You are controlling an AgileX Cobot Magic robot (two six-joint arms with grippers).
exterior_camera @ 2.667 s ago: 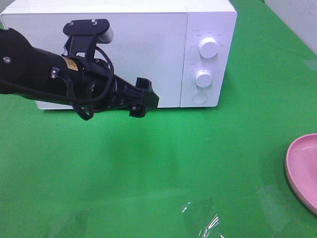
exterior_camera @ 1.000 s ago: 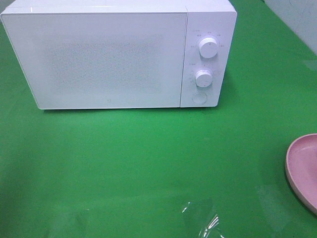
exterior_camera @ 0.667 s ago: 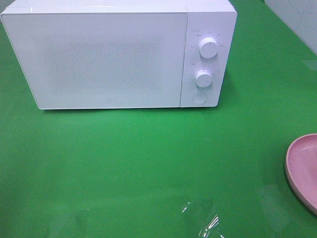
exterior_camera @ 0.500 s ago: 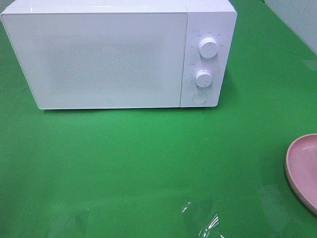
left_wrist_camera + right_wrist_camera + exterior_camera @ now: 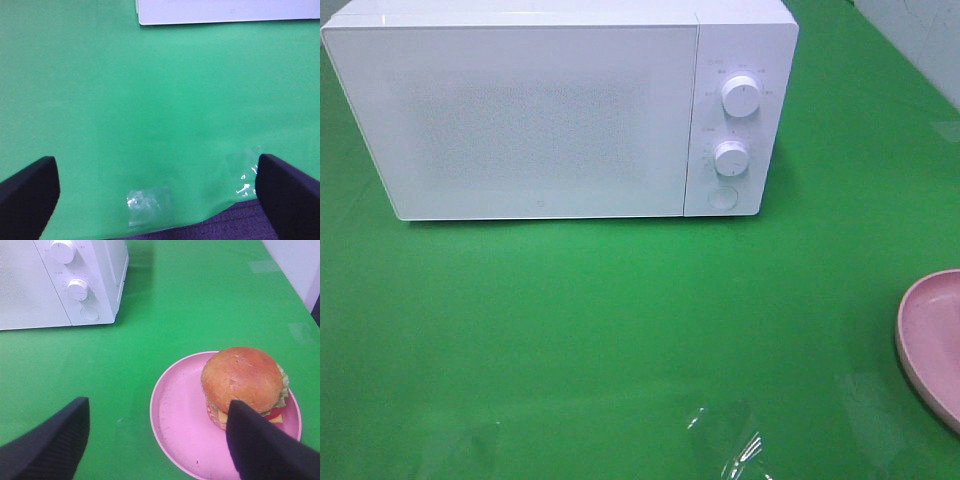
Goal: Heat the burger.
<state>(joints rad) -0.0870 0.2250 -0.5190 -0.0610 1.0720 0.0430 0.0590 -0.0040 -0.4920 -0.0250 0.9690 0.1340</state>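
Note:
The burger (image 5: 243, 381), with brown domed bun, green lettuce and yellow cheese, sits on a pink plate (image 5: 185, 425). Only the plate's edge (image 5: 930, 340) shows at the right border of the exterior view; the burger is out of that view. A white microwave (image 5: 560, 110) with its door shut stands at the back; its knobs also show in the right wrist view (image 5: 75, 285). My right gripper (image 5: 155, 450) is open, hovering just short of the plate. My left gripper (image 5: 155, 195) is open and empty above bare green cloth, back from the microwave's front.
A green cloth (image 5: 620, 320) covers the table. Two dials (image 5: 741, 95) and a round button (image 5: 722, 198) are on the microwave's right panel. Clear tape patches (image 5: 725, 440) glint near the front edge, also in the left wrist view (image 5: 145, 200).
The left arm, which reached across the microwave's front 2.7 s ago, has withdrawn out of the exterior view. Nothing has moved in the last second.

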